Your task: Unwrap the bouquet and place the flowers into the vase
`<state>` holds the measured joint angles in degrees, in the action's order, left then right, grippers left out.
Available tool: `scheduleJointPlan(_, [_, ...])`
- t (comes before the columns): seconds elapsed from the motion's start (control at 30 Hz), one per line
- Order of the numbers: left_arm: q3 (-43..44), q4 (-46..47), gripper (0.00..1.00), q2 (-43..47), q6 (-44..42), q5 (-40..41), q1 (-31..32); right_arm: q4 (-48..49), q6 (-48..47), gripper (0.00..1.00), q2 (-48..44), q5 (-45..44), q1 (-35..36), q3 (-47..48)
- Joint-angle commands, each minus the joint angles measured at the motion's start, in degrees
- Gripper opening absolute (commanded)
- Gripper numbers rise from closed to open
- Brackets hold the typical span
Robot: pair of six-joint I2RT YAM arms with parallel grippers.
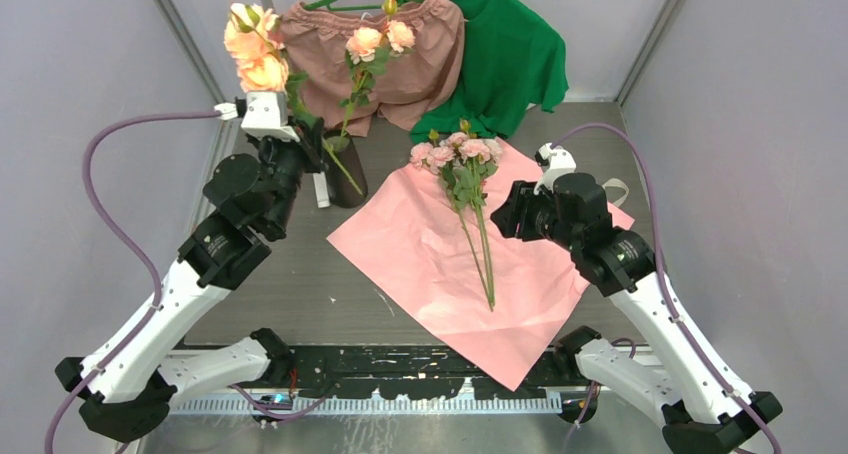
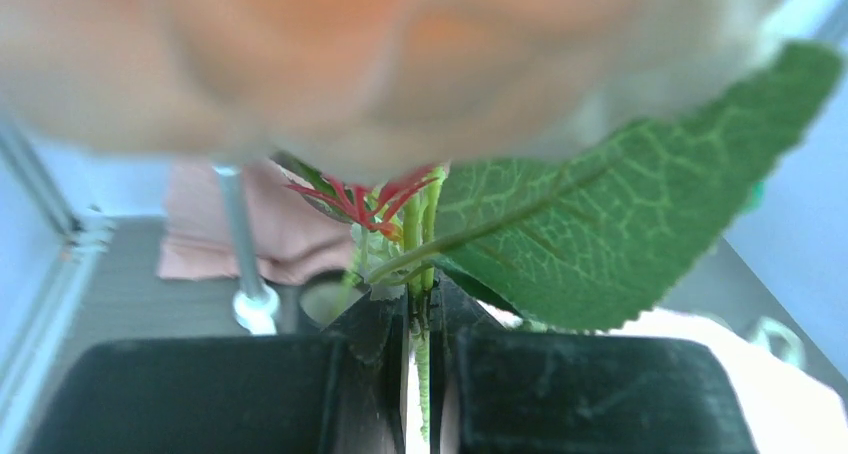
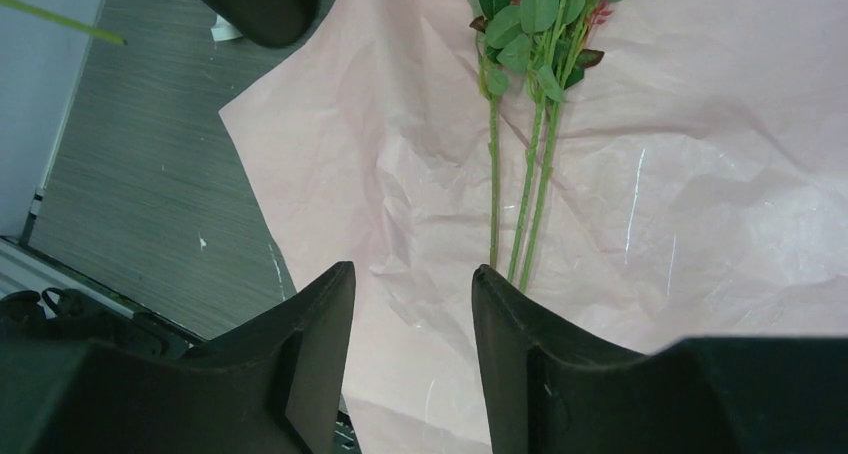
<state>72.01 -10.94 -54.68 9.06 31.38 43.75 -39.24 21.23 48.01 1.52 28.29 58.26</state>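
Observation:
The bouquet lies unwrapped: its salmon-pink paper is spread flat on the table, and the flowers, pink roses with long green stems, rest on it. The black vase stands left of the paper with a peach rose stem in it. My left gripper is beside the vase and shut on the thin green stem of a peach-cream rose. The vase mouth shows just beyond its fingers. My right gripper hovers open over the paper, near the stems, holding nothing.
Pink shorts on a green hanger and a green shirt hang at the back. A grey pole with a white base stands by the vase. A cream ribbon loop lies behind my right arm. Grey walls close both sides.

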Motion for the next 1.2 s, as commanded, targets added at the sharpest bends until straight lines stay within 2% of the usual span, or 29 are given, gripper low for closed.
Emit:
scheduleJointPlan(0.0, [2.1,14.2,0.0,-1.0,-11.8,7.5,-2.3,5.0,-1.1,0.52,0.4,-0.7,0.2,0.3])
scheduleJointPlan(0.2, [8.8,17.4,0.0,-7.3,-17.1,5.5,-6.8,5.7,-1.0,0.52,1.3,-0.6,0.3,0.3])
scheduleJointPlan(0.37, [14.2,17.0,0.0,-13.0,-16.7,1.0,-11.5,5.4,-1.7,0.52,1.7,-0.7,0.3,0.7])
scheduleJointPlan(0.5, [18.9,15.4,0.0,-17.6,-17.0,1.9,-13.3,5.3,-2.2,0.52,1.9,-1.3,0.3,0.7])
scheduleJointPlan(0.77, [21.5,15.0,0.0,-22.7,-13.5,-2.1,-17.1,5.2,-3.2,0.52,2.6,-1.3,0.3,1.3])
scheduleJointPlan(1.17, [17.9,12.6,0.0,-23.0,-7.0,-3.8,-19.2,5.3,-3.2,0.52,3.0,-3.5,0.3,0.8])
